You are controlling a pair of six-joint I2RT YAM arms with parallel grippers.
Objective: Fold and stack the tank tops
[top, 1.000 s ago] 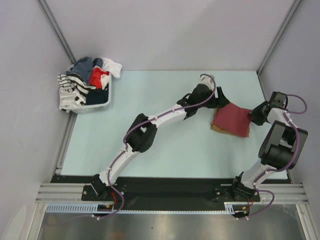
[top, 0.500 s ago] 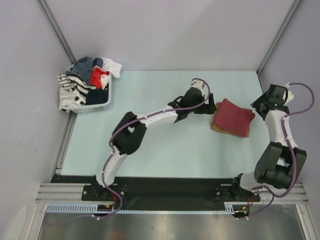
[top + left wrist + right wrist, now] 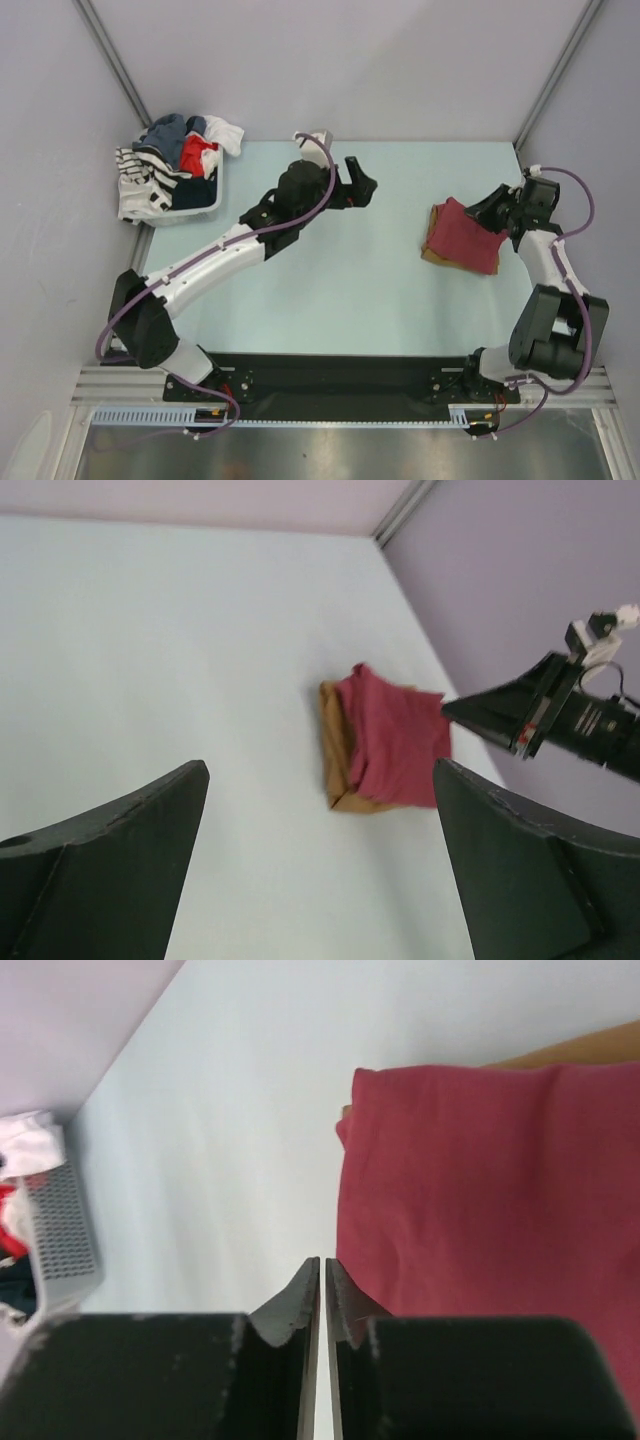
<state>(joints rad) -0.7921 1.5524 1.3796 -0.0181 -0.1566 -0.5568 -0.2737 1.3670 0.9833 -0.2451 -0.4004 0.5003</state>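
Lying skewed, maroon tank top [image 3: 466, 239] atop tan top [image 3: 334, 744]

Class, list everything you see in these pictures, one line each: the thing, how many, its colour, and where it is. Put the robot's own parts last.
maroon tank top: one, dark red, folded, lying on the tan one at the table's right side
tan tank top: one, tan-brown, folded, under the maroon one, only its edges showing
basket: one, pale grey, far left corner of the table
mixed clothes: a heap, count unclear; white, red, navy, striped; piled in the basket and spilling over it
table: one, pale blue-green
left gripper: one, black, open, over the table's far middle
right gripper: one, black, shut, at the maroon top's edge
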